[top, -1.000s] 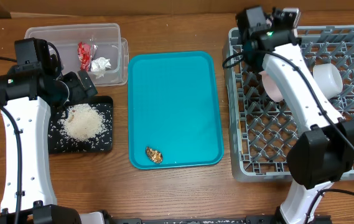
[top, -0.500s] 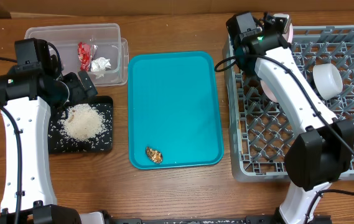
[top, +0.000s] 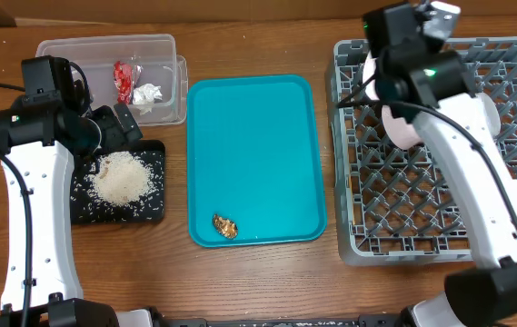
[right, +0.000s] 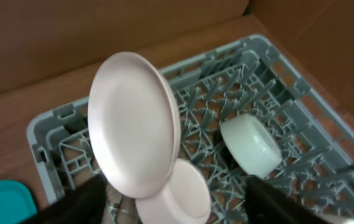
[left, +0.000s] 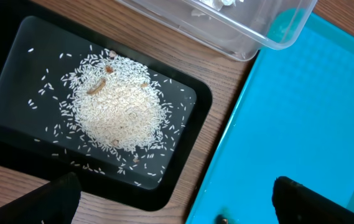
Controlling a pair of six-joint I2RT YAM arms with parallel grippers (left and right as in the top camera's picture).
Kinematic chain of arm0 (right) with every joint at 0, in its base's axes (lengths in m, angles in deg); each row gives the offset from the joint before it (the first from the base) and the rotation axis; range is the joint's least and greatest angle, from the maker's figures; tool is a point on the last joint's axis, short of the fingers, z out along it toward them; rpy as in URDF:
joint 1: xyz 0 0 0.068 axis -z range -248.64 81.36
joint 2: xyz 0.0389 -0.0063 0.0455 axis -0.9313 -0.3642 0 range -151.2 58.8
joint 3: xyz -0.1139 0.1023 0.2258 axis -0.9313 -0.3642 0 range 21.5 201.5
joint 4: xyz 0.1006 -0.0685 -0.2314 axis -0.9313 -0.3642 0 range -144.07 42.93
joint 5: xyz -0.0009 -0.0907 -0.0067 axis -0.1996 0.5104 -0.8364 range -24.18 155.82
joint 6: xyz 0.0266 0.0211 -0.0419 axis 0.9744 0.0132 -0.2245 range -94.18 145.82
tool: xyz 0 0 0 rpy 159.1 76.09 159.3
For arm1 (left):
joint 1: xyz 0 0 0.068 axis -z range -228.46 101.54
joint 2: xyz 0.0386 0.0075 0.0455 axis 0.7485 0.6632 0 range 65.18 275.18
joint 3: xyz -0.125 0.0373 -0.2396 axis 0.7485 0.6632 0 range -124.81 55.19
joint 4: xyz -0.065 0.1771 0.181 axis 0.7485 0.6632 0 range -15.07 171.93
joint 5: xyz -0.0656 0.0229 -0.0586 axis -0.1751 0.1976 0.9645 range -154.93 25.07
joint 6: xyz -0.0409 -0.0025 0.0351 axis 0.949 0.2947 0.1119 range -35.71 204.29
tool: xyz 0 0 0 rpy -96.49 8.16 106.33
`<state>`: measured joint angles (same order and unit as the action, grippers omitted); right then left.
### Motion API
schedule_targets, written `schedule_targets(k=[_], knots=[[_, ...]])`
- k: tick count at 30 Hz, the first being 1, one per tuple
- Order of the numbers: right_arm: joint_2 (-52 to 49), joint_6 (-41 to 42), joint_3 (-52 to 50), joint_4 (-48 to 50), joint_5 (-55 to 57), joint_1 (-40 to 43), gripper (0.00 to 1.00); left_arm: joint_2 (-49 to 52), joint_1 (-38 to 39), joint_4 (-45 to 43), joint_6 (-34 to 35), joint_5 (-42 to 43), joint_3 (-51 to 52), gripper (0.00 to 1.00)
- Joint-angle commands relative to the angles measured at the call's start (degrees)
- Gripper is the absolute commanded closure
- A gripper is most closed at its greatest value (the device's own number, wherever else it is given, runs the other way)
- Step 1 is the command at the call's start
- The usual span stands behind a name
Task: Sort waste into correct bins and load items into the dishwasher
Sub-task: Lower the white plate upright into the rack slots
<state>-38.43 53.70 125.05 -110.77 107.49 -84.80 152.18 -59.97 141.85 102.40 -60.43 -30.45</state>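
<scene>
White plate [right: 133, 134] leans in the grey dish rack [right: 43, 146]; right gripper [right: 174, 184], fingers spread wide, could knock it onto the bowl [right: 180, 202].

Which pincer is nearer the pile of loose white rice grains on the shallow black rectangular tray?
Left. The left pincer hangs open close by the rice pile; the right pincer is far off, over the square grey plastic dish rack.

Wooden table [top: 258, 282] under me, bare brown grain. Four things sit directly on it: clear plastic tub [top: 94, 45] far on my left, black tray [top: 117, 221] just nearer (edges close), teal tray [top: 258, 154] in the middle, grey dish rack [top: 344, 182] on my right.
</scene>
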Motion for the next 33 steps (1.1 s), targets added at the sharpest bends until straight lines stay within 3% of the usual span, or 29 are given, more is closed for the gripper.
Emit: schedule_targets(k=[1, 14, 21, 27, 31, 33], knots=[[0.66, 0.48, 0.07, 1.01, -2.40, 3.89, 0.44, -0.44, -0.11, 0.17, 0.79, 0.48, -1.09, 0.00], [-4.59, -5.42, 0.00, 10.95, -37.20, 21.44, 0.44, -0.44, -0.11, 0.17, 0.79, 0.48, -1.09, 0.00], [-9.46, -8.83, 0.00, 11.39, -46.64, 22.93, 0.32, -0.44, -0.11, 0.17, 0.79, 0.48, -1.09, 0.00], [-11.74, -8.81, -0.11, 11.15, -47.19, 22.88, 0.31, -0.44, -0.11, 0.17, 0.79, 0.48, -1.09, 0.00], [-13.70, -8.83, -0.11, 10.23, -50.42, 22.88, 0.39, -0.44, -0.11, 0.17, 0.79, 0.48, -1.09, 0.00], [-14.40, -8.83, -0.11, 10.05, -52.76, 22.88, 0.54, -0.44, -0.11, 0.20, 0.79, 0.48, -1.09, 0.00]])
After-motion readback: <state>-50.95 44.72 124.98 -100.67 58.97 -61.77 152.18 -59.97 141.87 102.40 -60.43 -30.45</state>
